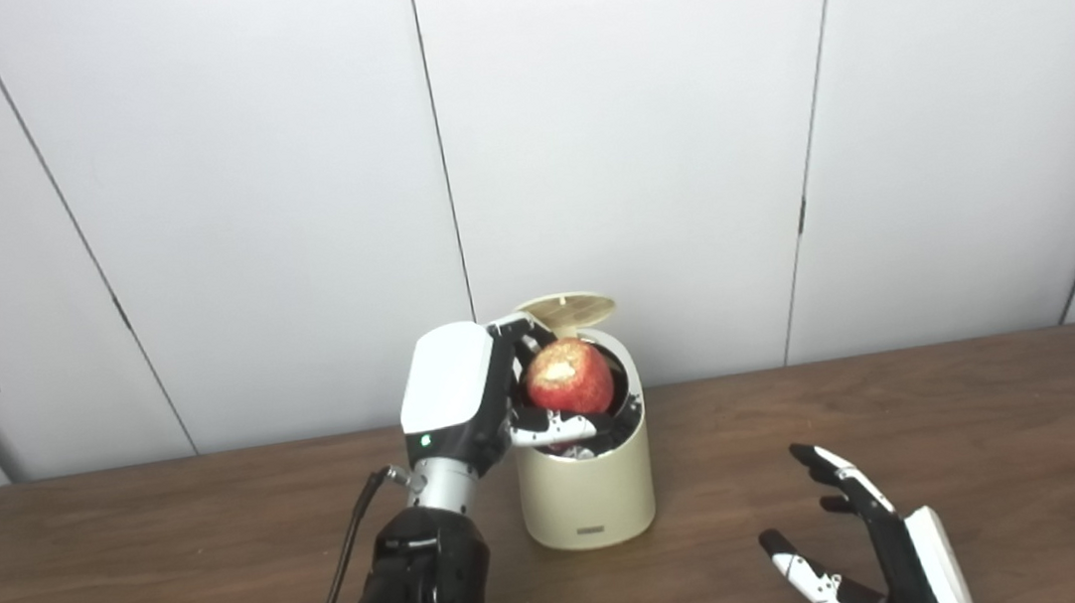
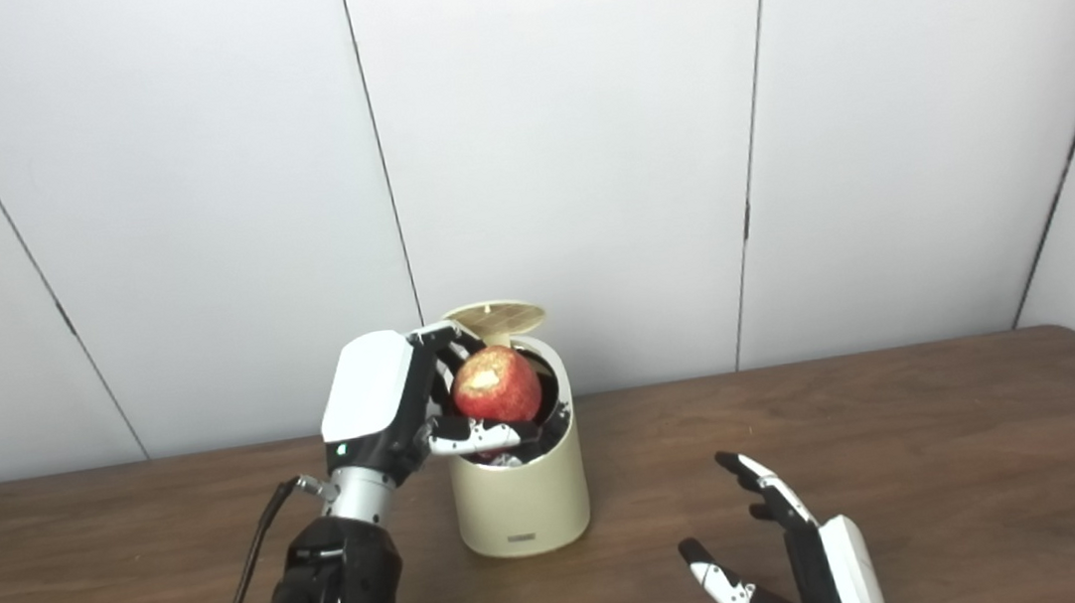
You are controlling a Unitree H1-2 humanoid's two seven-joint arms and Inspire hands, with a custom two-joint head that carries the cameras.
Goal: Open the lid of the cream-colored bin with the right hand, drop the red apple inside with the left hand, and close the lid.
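Note:
A cream-colored bin (image 1: 590, 496) stands on the brown table, its lid (image 1: 566, 309) tipped up and open at the back. My left hand (image 1: 468, 399) is shut on a red apple (image 1: 568, 376) with a pale yellowish patch on top, and holds it right over the bin's mouth. Fingers (image 1: 556, 429) curl under the apple. My right hand (image 1: 873, 546) is open and empty, low over the table to the right of the bin, apart from it. The same scene shows in the right eye view: bin (image 2: 522, 503), apple (image 2: 496, 384), right hand (image 2: 794, 554).
The brown wooden table (image 1: 910, 422) runs the full width, with its far edge against white wall panels. A black cable (image 1: 346, 571) trails from my left wrist. Something dark lies inside the bin, hard to make out.

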